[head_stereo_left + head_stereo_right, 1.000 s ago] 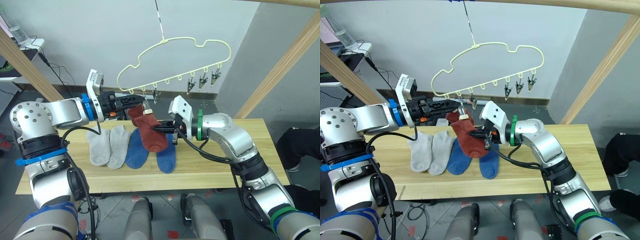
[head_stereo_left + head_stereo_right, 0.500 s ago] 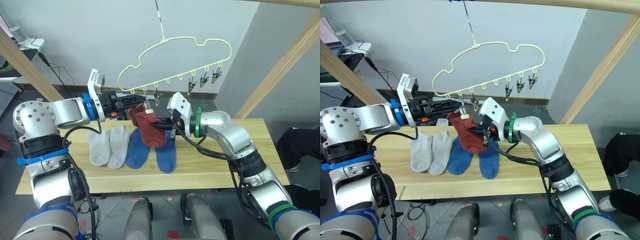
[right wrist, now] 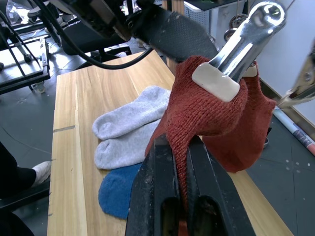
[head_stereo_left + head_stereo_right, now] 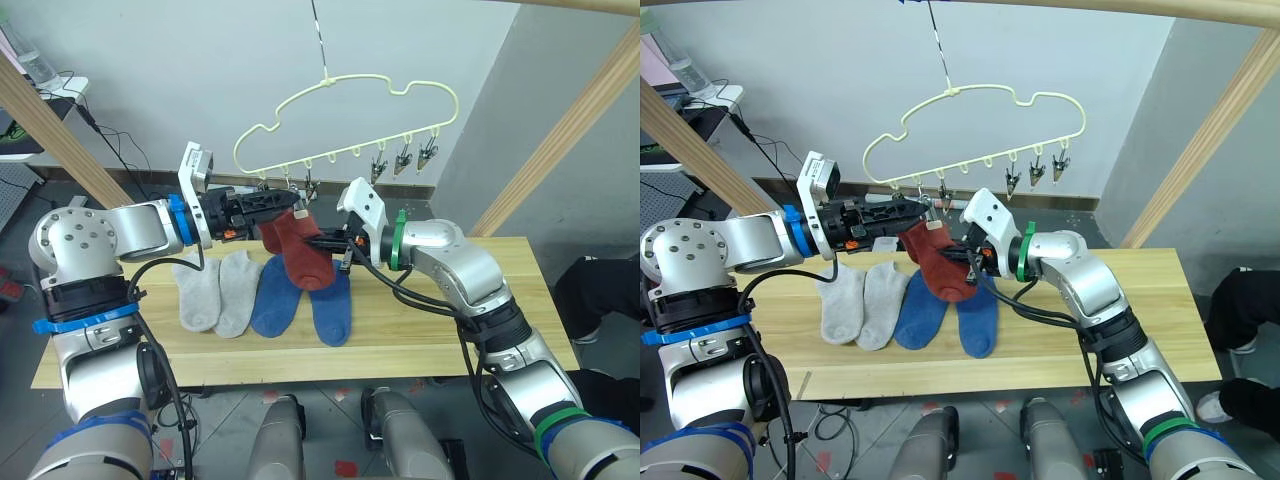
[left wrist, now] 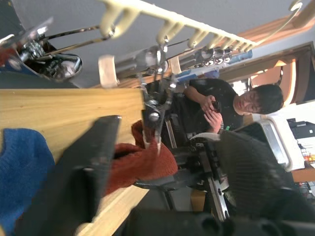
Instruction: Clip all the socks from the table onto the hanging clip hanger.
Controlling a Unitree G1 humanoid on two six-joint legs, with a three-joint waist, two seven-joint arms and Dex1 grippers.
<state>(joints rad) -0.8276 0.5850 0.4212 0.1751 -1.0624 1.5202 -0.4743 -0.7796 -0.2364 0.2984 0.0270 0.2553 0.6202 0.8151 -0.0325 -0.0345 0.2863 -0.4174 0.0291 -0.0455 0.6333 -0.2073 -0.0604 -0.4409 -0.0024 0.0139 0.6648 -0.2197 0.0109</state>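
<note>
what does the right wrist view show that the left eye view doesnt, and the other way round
Right wrist view: up close, a silver clip presses its white pad on the rust-red sock, and the right gripper pinches a fold of that sock.
Left eye view: the whole clip hanger on its hook, with three empty clips at its right end.
Both: the rust-red sock, the two grey socks and the table.

A rust-red sock point(image 4: 297, 247) hangs bunched at frame centre, its cuff at a silver clip point(image 3: 231, 64) of the pale-yellow clip hanger point(image 4: 345, 110), which hangs in the upper middle. Below, on the light-wood table point(image 4: 440, 335), two light grey socks point(image 4: 215, 290) and two blue socks point(image 4: 300, 308) lie flat, side by side, toes toward the lower edge.
</note>
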